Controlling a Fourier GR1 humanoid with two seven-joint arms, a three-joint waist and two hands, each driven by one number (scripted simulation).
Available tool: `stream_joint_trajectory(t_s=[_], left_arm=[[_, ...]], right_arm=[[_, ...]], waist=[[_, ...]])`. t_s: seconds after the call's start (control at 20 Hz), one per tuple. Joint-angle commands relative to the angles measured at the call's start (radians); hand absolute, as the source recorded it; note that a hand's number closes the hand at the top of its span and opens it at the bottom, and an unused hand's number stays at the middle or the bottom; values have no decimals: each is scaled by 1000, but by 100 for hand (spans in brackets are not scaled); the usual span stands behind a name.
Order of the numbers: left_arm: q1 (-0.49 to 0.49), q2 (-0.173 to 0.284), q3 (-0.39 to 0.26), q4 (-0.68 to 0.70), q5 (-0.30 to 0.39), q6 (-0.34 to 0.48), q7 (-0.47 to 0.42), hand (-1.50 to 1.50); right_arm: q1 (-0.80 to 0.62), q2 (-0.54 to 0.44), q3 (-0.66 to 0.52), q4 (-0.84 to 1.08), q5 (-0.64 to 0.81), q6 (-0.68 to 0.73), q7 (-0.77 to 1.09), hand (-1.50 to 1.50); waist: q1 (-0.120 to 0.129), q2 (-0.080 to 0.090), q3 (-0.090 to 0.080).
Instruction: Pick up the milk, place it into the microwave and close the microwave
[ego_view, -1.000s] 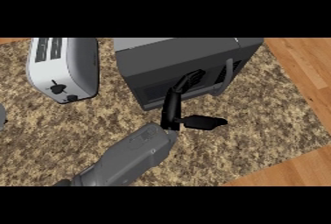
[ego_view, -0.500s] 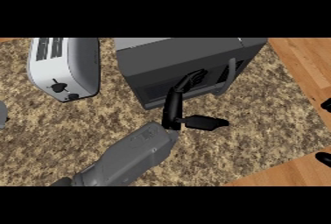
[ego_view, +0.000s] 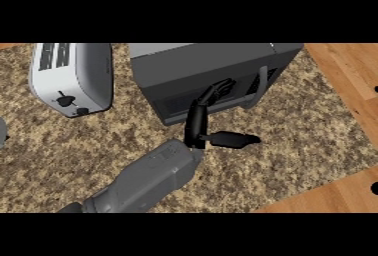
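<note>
Pressing straight, released fingers against the shut microwave (ego_view: 214, 75) door, the left hand (ego_view: 199, 122) grasps nothing. Milk cannot be seen. Right hand (ego_view: 375, 187) at the edge: fingers unreadable.

**A kitchen counter**

A speckled brown stone counter (ego_view: 295, 145) is filling most of the view, with a wooden floor (ego_view: 347, 75) showing past its right edge. A white toaster (ego_view: 70, 75) is sitting at the far left, and a dark grey microwave (ego_view: 207, 70) is standing beside it.
</note>
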Motion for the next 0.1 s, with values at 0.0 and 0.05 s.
stream_joint_trajectory(t_s=[0.0,0.05], left_arm=[[-61,0,57,76,38,10,10,-150],[-56,0,55,77,41,16,-1,-150]], right_arm=[[-29,-24,-16,43,-48,30,18,-150],[-30,-28,-15,51,-46,36,16,-150]], waist=[[-5,8,-2],[-7,11,-2]])
